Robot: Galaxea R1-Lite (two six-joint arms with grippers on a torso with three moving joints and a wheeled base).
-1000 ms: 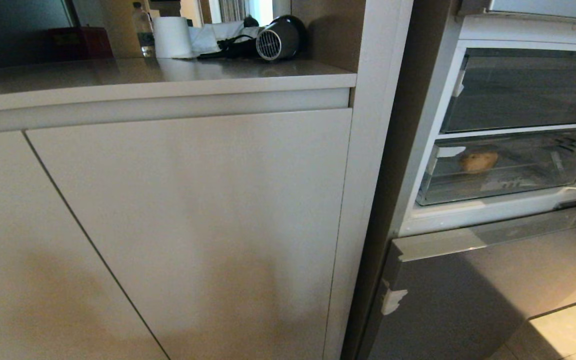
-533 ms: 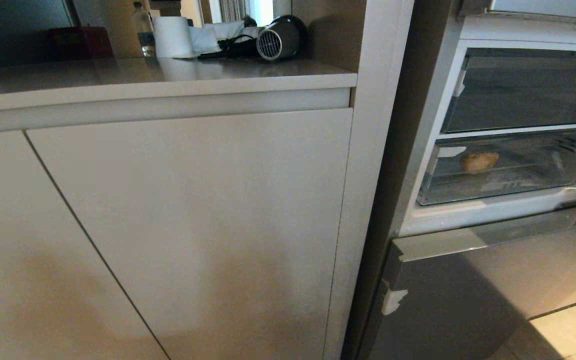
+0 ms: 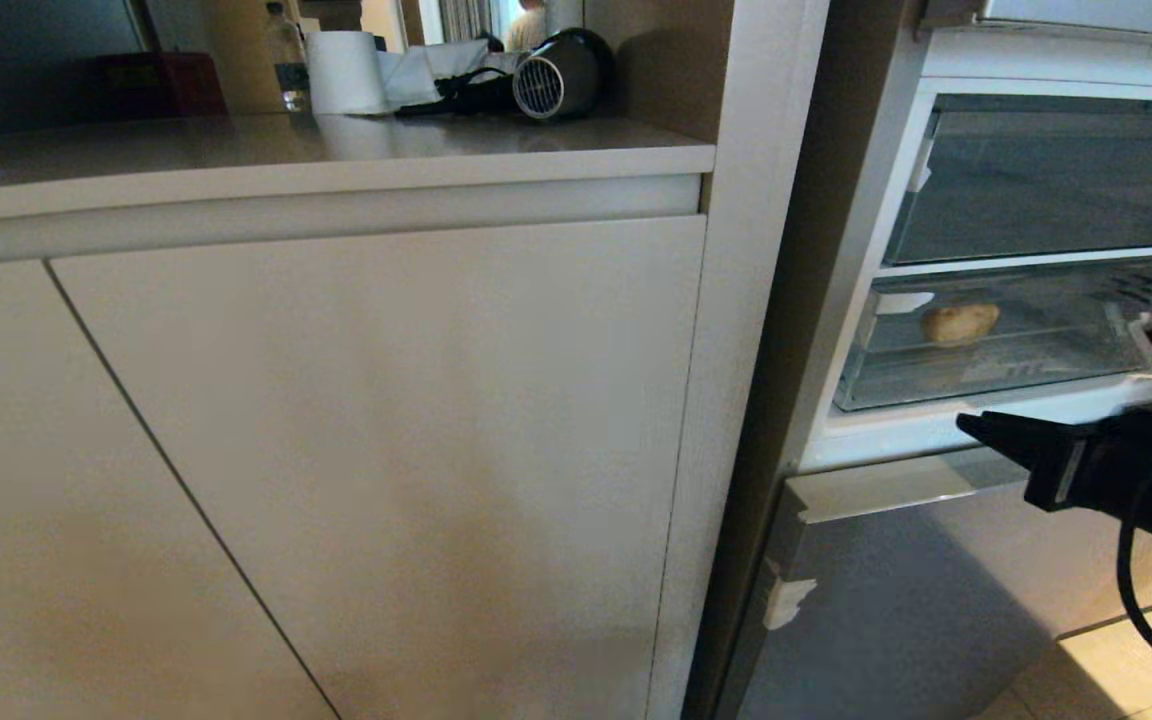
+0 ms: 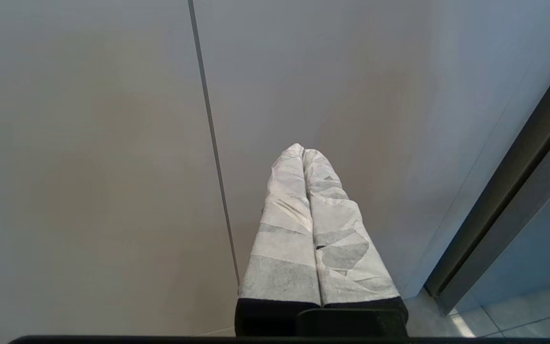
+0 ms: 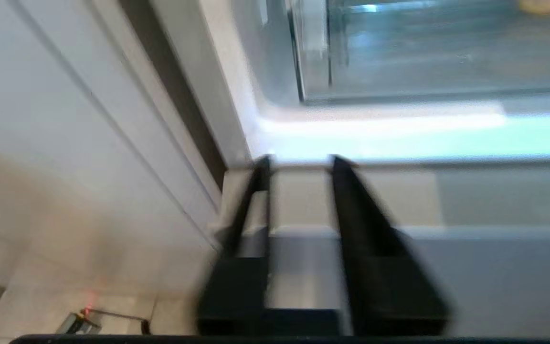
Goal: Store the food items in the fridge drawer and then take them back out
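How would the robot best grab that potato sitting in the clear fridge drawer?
Probably from above, reaching in over the front lip of the fridge drawer, since clear walls enclose the potato's sides. It lies as an oval, so the right gripper, open and empty, should close across its narrow middle.

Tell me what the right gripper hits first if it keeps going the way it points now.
Probably the white ledge below the fridge drawer. The right gripper, open and empty, points at that ledge, under the drawer with the potato. Depth is unclear.
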